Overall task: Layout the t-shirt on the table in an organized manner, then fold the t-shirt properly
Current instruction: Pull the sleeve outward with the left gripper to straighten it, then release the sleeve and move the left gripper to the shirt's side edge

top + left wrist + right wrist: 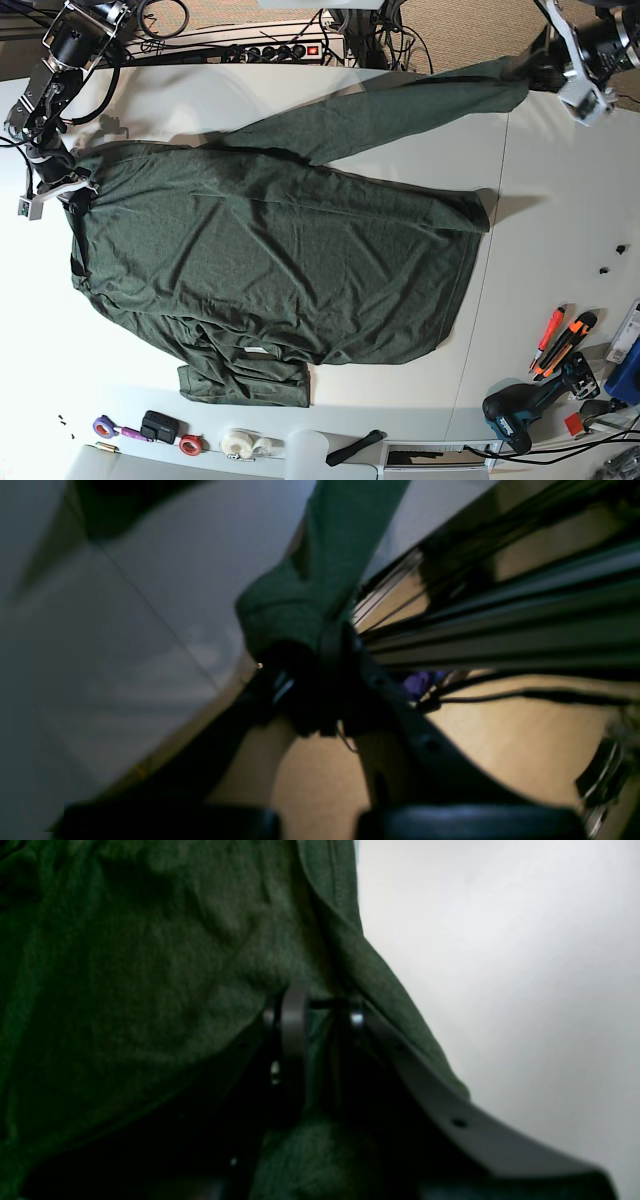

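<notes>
The dark green t-shirt (270,260) lies spread over the white table (560,200), its pale neck label (258,350) toward the front edge. One long strip of it is pulled out to the back right, where my left gripper (530,68) is shut on its end. In the left wrist view that gripper (325,645) pinches a bunched tip of the t-shirt (300,600) by the table's edge. At the far left my right gripper (70,187) holds the shirt's edge. In the right wrist view it (325,1015) has the t-shirt's fabric (150,965) caught between its fingers.
A thin seam (500,250) crosses the table. Cutters (560,340) and a drill (520,415) lie at the front right. Tape rolls (240,440) and small items line the front edge. A power strip (280,50) and cables sit at the back. Metal rails (500,630) run beside the table.
</notes>
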`<state>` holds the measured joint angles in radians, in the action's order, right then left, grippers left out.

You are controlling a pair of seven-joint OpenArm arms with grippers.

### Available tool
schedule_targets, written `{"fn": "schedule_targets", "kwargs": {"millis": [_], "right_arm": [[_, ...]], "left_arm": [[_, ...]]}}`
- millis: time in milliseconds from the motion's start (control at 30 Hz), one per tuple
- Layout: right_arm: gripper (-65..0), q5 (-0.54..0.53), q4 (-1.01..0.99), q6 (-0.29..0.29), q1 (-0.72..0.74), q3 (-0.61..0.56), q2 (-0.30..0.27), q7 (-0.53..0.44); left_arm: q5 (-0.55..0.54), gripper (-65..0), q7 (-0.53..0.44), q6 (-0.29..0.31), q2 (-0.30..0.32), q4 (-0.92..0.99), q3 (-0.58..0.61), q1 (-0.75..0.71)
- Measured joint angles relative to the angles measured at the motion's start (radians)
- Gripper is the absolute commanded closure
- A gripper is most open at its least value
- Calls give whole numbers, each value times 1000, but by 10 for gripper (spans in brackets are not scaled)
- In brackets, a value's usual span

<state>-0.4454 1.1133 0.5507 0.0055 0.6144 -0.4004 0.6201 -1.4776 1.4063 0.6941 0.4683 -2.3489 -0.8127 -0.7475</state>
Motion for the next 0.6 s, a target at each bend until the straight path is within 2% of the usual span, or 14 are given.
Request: {"fn": "schedule_targets", "kwargs": {"millis": [167, 600], "right_arm": [[-110, 0, 0, -3, 0, 0, 0, 0], [-110, 0, -1, -3, 0, 0, 0, 0]], "left_arm": [[18, 0, 8, 0, 0, 6, 0, 29], [18, 0, 5, 0, -2, 5, 83, 291]]}}
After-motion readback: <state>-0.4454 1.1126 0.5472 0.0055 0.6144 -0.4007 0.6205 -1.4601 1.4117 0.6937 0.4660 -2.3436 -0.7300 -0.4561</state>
